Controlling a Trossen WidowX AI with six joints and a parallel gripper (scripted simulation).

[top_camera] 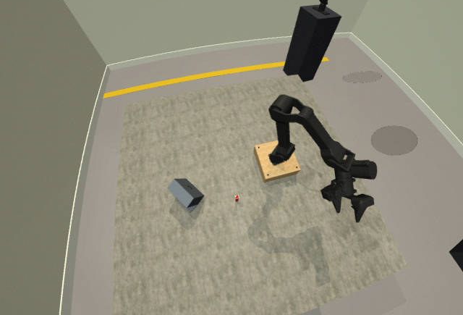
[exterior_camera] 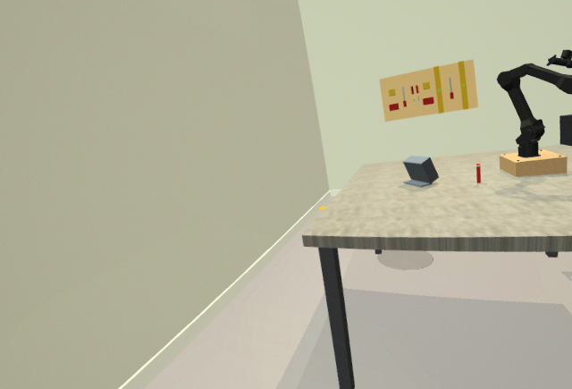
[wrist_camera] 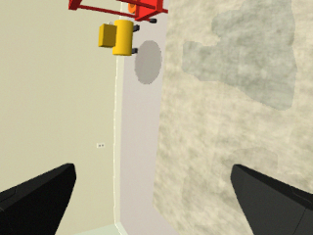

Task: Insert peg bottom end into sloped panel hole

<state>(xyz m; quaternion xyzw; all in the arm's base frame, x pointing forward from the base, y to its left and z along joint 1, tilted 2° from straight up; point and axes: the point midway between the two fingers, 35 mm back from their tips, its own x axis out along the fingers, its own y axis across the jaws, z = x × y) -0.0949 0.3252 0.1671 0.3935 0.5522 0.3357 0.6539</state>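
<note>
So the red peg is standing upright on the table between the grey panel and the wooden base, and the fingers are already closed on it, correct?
Not quite. The red peg does stand upright between the grey panel and the wooden base, but the gripper is open and holds nothing. The top view shows its fingers spread, far from the peg.

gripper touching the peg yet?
Apart. The top view shows the open gripper well to the side of the red peg, with bare table between them; the peg stands alone.
</note>
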